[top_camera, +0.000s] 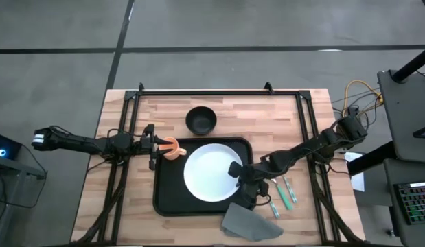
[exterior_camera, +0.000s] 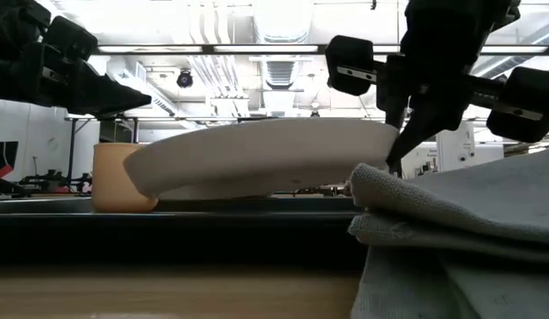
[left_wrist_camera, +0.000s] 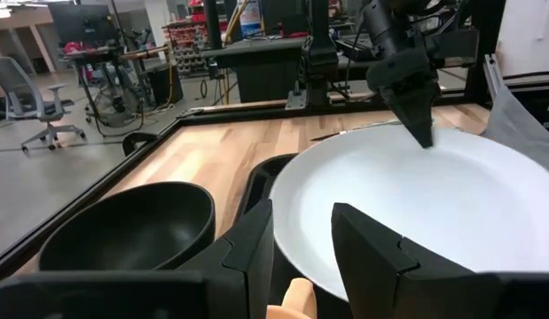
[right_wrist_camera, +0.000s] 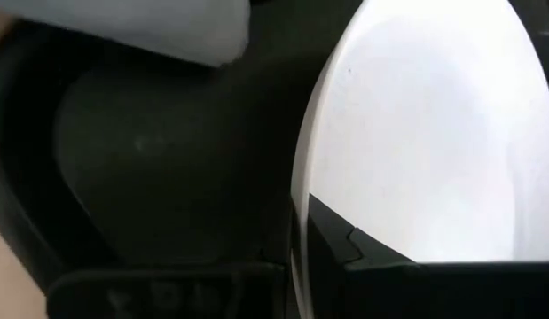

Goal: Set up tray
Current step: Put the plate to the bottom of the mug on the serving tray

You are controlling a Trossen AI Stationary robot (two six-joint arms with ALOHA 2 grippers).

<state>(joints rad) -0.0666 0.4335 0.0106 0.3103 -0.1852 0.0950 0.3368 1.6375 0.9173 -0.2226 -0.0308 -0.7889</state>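
Note:
The black tray [top_camera: 164, 199] lies mid-table. The white plate [top_camera: 209, 171] is on it, tilted in the low view [exterior_camera: 256, 155]: its left edge rests on the tray and its right side is raised. My right gripper [top_camera: 238, 177] is shut on the plate's right rim. An orange cup [top_camera: 173, 148] stands at the tray's far-left corner. My left gripper [top_camera: 161, 147] hovers just left of and above the cup, open. In the left wrist view [left_wrist_camera: 302, 239] the cup [left_wrist_camera: 292, 306] shows low between the fingers. My right gripper pinches the plate's rim [right_wrist_camera: 301, 186] on the plate's right side, one finger [right_wrist_camera: 389, 257] on the upper face and the other beneath. The fingers come slanting down from the table's right [exterior_camera: 398, 155]. The plate sits tilted, its held side lifted and its left edge [exterior_camera: 145, 182] on the tray.
A black bowl [top_camera: 200, 120] stands on the wood beyond the tray's far edge. A folded grey napkin [top_camera: 248, 221] lies at the near edge, right of the tray. Green-handled utensils [top_camera: 284, 194] lie to the right. Black frame rails run along the table's left, right and far sides.

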